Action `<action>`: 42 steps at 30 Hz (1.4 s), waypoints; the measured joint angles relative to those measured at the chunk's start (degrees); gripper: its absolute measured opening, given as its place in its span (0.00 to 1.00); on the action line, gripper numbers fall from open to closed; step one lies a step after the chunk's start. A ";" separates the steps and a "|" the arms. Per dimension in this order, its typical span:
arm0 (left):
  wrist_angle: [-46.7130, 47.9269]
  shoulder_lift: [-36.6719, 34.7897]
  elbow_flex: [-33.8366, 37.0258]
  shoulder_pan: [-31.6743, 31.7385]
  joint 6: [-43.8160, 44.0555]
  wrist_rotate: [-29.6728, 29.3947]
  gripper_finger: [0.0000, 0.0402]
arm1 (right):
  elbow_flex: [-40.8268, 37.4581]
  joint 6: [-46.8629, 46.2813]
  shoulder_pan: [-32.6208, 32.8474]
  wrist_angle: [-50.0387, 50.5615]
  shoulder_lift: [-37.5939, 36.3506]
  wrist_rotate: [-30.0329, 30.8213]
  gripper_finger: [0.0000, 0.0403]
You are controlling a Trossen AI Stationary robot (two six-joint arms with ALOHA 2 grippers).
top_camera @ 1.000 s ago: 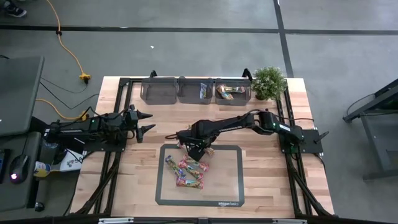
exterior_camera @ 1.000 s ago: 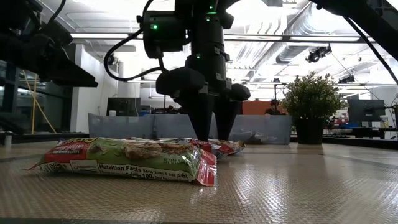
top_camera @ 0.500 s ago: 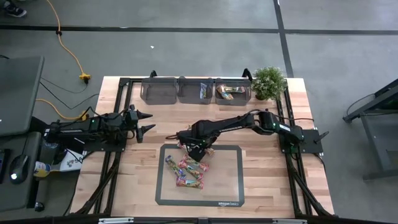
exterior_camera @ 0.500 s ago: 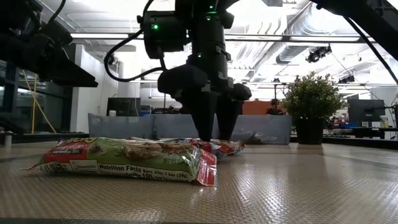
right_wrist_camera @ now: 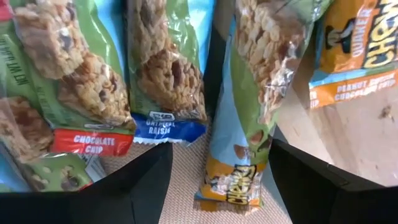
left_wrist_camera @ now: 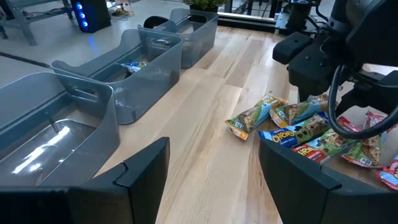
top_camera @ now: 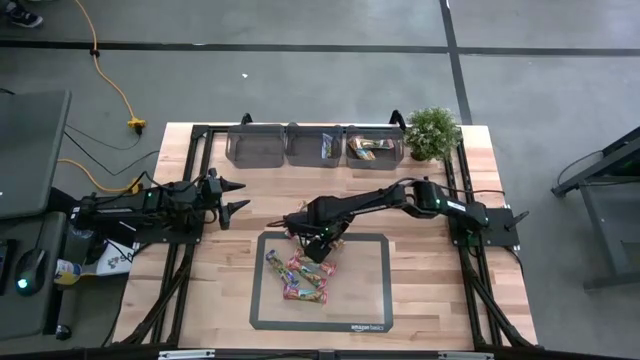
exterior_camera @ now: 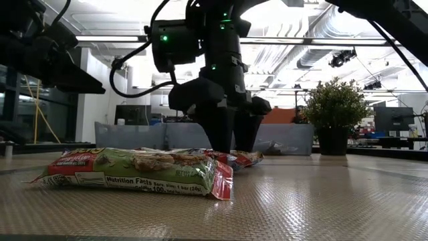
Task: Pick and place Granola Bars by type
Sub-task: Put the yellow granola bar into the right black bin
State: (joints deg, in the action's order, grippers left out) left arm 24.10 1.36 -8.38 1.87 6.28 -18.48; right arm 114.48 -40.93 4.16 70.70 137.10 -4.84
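The right end effector (top_camera: 318,246) has been lowered onto the pile of Granola Bars (top_camera: 300,274) at the mat's (top_camera: 372,296) far edge, fingers spread around a bar. The left end effector (top_camera: 236,196) is held open over the tabletop (top_camera: 420,300).

A robotics lab or workshop: grey concrete floor (top_camera: 300,80) with dark tape lines, a yellow cable (top_camera: 108,80) at ten o'clock, exposed ceiling ducts (exterior_camera: 334,30), monitors behind.
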 joint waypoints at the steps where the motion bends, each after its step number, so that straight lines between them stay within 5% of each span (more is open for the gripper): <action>1: 0.00 -0.01 -0.02 -0.01 -0.01 -0.02 0.60 | 0.00 0.00 0.00 -0.12 0.04 0.02 0.62; 14: 0.00 -0.02 -0.02 -0.01 -0.01 -0.02 0.60 | 0.13 -0.15 -0.07 -1.57 1.14 -0.04 0.61; 42: 0.00 -0.02 0.00 -0.02 -0.01 -0.02 0.60 | 0.02 -0.57 -0.46 -1.00 1.33 -1.14 0.36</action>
State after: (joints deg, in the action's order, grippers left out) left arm 24.10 1.34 -8.38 1.85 6.27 -18.50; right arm 114.50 -41.50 3.70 69.70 138.43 -5.98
